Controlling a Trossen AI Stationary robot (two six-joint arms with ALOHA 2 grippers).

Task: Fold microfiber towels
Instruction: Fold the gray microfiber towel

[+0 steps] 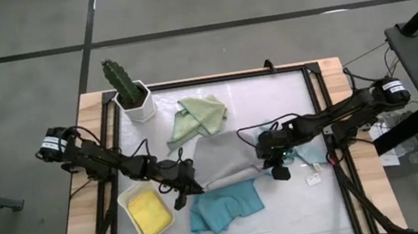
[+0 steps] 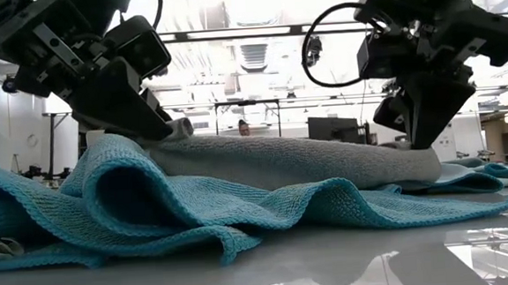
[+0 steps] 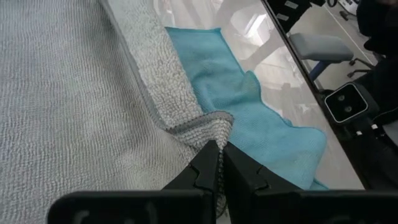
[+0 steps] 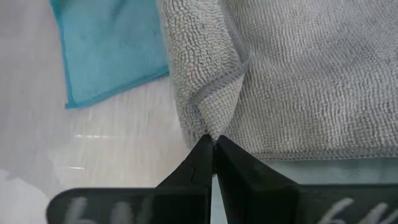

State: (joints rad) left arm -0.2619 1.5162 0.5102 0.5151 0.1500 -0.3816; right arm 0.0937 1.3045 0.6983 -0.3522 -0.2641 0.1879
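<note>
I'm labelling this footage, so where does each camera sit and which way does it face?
High: overhead, straight down; both arms, left gripper and right gripper on the soft grey microfiber towel.
Low: table height, level across; both arms above.
Left wrist: past shut fingers pinching a grey corner.
Right wrist: likewise, fingers shut.
All share the grey towel and the teal microfiber towel.

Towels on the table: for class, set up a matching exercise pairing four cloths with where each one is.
Things:
1. grey towel
2. yellow towel
3. sage green towel
4. teal towel

Places:
A. beside the potted cactus
B. pinched by the left gripper and the right gripper
C. spread near the table's front edge
D. in the white tray

Pairs: 1-B, 2-D, 3-A, 4-C
</note>
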